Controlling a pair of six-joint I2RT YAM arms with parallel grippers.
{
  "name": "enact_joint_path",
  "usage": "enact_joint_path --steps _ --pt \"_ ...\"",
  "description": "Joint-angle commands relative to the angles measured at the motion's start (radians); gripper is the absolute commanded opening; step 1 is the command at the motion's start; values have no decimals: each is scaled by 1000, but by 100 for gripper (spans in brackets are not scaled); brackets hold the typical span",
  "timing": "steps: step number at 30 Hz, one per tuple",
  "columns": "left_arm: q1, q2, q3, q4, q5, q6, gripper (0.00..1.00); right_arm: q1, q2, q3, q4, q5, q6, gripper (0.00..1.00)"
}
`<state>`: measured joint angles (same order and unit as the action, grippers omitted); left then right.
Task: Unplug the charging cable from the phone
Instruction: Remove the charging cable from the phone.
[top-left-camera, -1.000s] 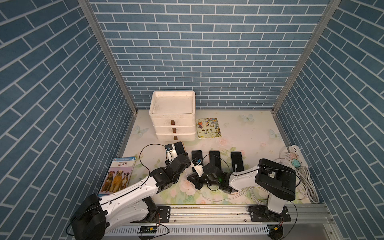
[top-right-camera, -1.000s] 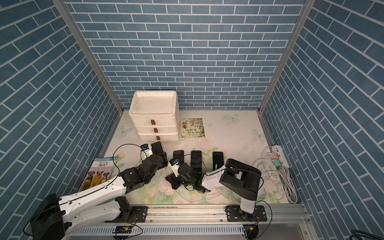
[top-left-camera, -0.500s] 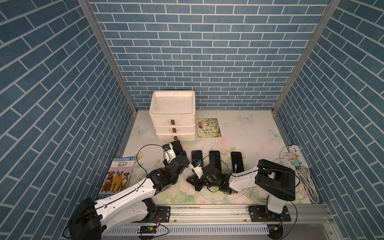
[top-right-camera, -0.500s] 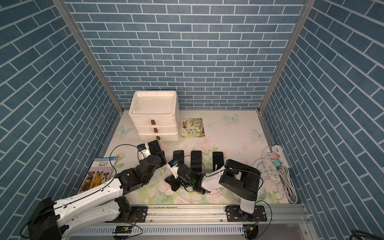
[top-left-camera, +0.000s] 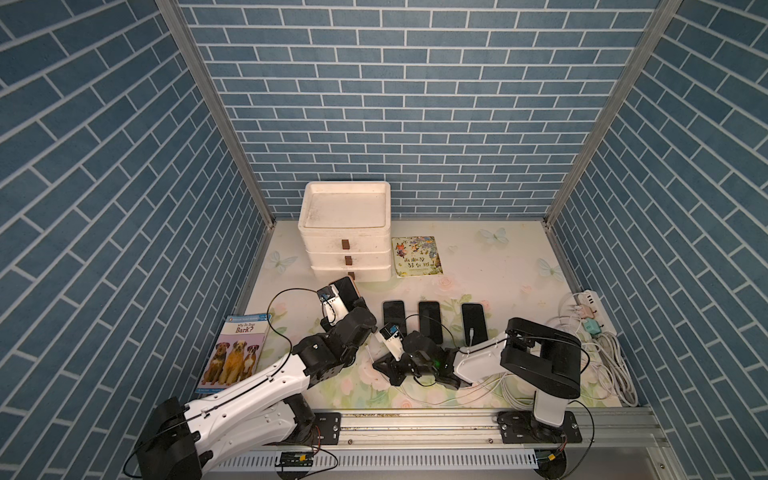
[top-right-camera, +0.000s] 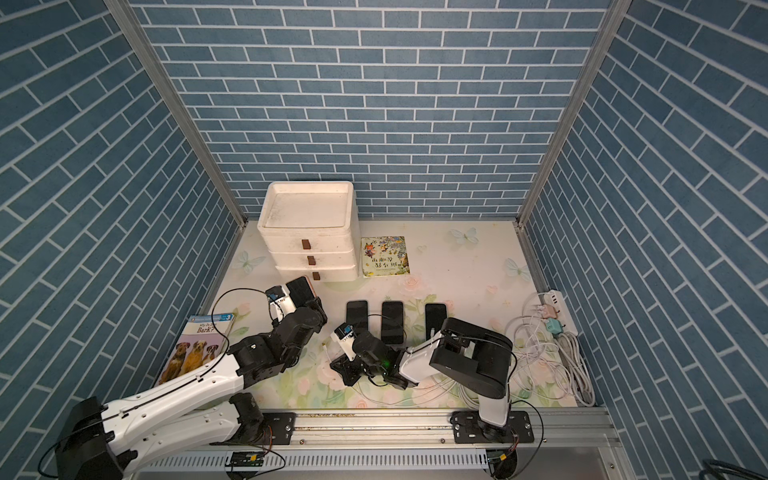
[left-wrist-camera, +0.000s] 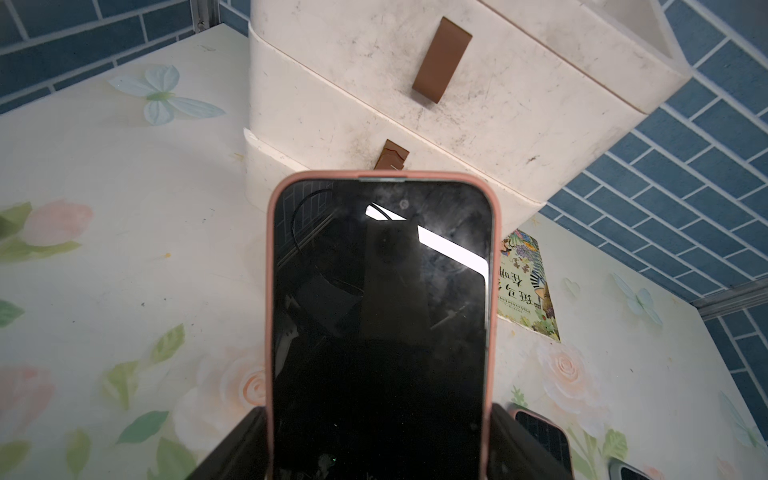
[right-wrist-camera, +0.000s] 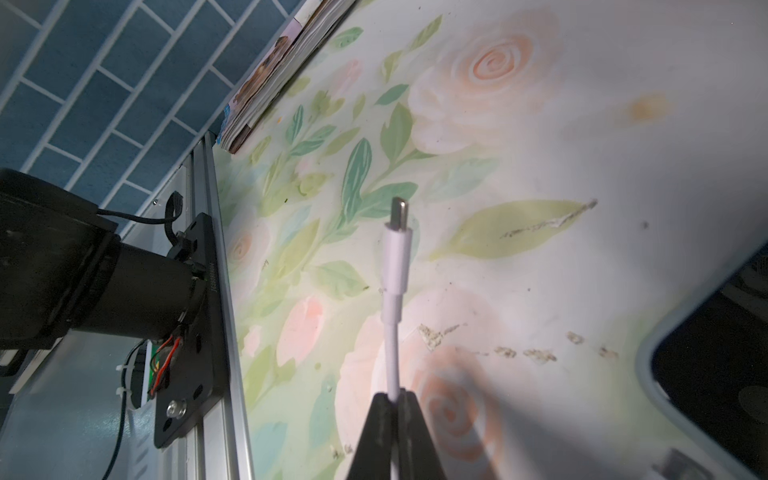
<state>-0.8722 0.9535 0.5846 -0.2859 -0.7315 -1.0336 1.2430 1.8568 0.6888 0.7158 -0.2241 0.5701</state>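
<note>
Legible markings found: one item.

1. Children's reader (top-left-camera: 235, 353), lying flat at the left edge of the table. The cover title reads "Why Do Dogs Bark?" in a top view. In a top view (top-right-camera: 195, 353) the blue header band carries the numeral "3" at its corner, and the left arm's cable crosses part of the title.

2. Illustrated picture book (top-left-camera: 417, 255) beside the drawer unit. The cover bears large stylised characters, seen in both top views and upside down in the left wrist view (left-wrist-camera: 525, 286). Not readable.

3. Black base plate (right-wrist-camera: 199, 332), right wrist view. Fine lettering runs along its edge, too small to read.
</note>
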Motion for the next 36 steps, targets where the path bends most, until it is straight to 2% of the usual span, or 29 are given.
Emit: enact_joint_path --steps 1,4,9,24,29,32,33,34,35,36 --pt "0 16 23 -65 -50 -44 0 8 27 35 -24 -26 -33 14" --pt "16 43 15 -63 -21 -46 0 7 45 51 -36 -42 -40 33" --pt "52 74 16 -56 37 -39 0 8 60 79 -53 -62 -50 45" --pt "128 116 14 -36 142 22 0 13 129 118 -42 -217 -59 53" --pt "131 138 14 -10 169 42 0 11 96 104 -52 -145 -64 53" --pt "132 166 14 5 189 54 0 1 -7 31 -6 -76 -61 58" --pt "131 175 14 11 195 58 0 -6 -41 13 -2 -61 -61 63" --pt "132 183 14 19 201 62 0 -11 -71 -1 -5 -49 -61 73" --pt "132 190 12 26 209 65 0 -16 -104 -15 -11 -34 -61 89" --pt "132 195 12 32 217 69 0 -23 -133 -29 -20 -20 -61 98"
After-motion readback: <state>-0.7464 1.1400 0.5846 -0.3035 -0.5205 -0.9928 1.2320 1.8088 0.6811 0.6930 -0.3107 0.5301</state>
